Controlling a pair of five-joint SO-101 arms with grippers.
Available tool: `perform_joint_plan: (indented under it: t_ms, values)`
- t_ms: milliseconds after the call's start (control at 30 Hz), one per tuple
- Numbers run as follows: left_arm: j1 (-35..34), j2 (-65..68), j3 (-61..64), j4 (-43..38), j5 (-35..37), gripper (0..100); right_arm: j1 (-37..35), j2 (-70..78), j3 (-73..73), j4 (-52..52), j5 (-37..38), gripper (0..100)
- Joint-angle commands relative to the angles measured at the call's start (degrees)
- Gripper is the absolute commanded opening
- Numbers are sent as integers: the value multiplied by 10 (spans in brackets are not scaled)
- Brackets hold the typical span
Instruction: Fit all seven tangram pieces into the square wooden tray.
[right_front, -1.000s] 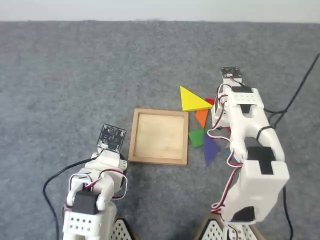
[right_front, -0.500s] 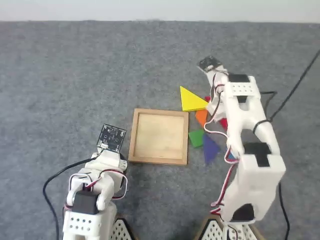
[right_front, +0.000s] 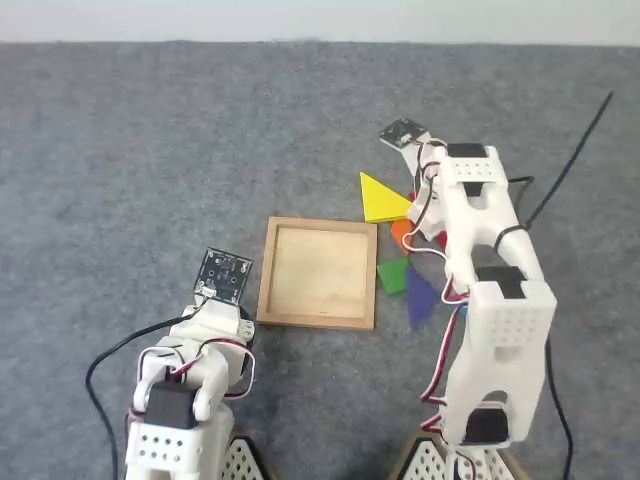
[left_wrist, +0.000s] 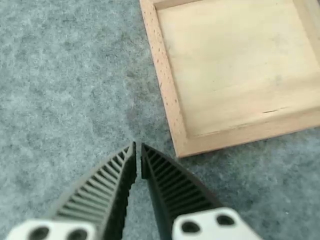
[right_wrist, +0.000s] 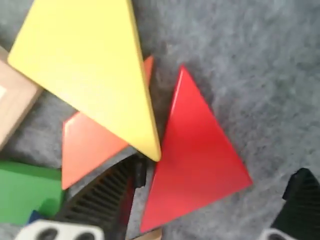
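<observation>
square wooden tray (right_front: 318, 318) is seen at frame centre | tangram pieces (right_front: 392, 276) are clustered at its right | right gripper (right_wrist: 218, 172) is spread astride red triangle (right_wrist: 192, 160) | left gripper (left_wrist: 136, 150) is pressed together, lower left

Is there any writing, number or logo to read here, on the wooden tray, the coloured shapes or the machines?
No text can be read.
The wooden tray: bare wood, no marks.
The yellow triangle and red triangle: plain colour, no print.
The circuit board on the left arm: any marks are too small to read.
</observation>
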Motion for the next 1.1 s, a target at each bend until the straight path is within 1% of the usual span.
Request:
perform_joint_plan:
  t_ms: [0, 67, 200, 433, 633, 800, 1067]
  values:
    - [-3, -9, -6, 2, -2, 19, -2, 15, -34, -1, 0, 415]
    - [-3, -9, -6, 2, -2, 19, -1, 12, -35, 15, 0, 399]
    - [-3, -9, -6, 2, -2, 19, -2, 13, -35, 32, -5, 325]
    - [-3, -9, -6, 2, -2, 19, -1, 13, -33, 38, -12, 322]
    - [-3, -9, -6, 2, -2, 19, 2, 12, -33, 51, -38, 320]
    - [-3, -9, -6, 2, -2, 19, 2, 9, -33, 51, -53, 277]
    - [-3, -9, -6, 2, -2, 19, 3, -25, -33, 80, -61, 277]
